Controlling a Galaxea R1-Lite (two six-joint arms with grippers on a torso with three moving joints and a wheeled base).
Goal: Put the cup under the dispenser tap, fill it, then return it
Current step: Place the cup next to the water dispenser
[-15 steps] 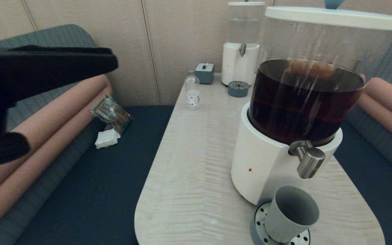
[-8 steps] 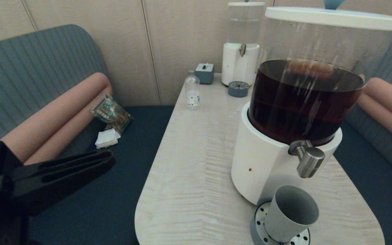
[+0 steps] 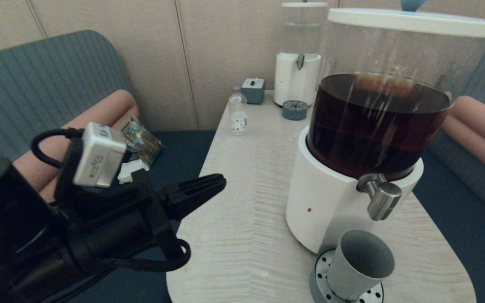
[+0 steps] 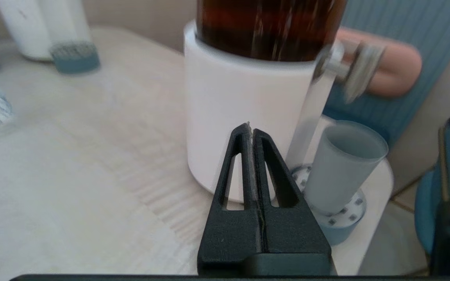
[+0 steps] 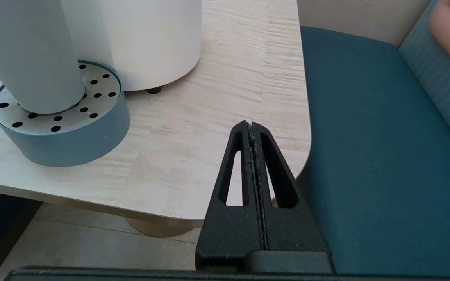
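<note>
Your left gripper (image 3: 221,182) is clenched tight, fingers pressed flat together with nothing between them, hanging over the left edge of the table (image 3: 242,219) and pointing toward the big dispenser (image 3: 331,210). From the left wrist camera you see those closed fingertips (image 4: 250,130) lined up in front of the dispenser's white base, with the cup (image 4: 340,168) off to one side of them and well apart. Your right gripper (image 5: 251,127) is clamped shut and empty too, low beside the table's near right corner, over the blue seat (image 5: 381,156). Now the cup (image 3: 360,269): it stands upright on the perforated drip tray (image 3: 322,277), right against the front of the white base and directly below the dispenser tap (image 3: 383,202). You can see into its mouth, but whether there's liquid inside is hard to tell. Farther back on the table stand a small clear bottle (image 3: 238,111) and a smaller dispenser (image 3: 298,54).
</note>
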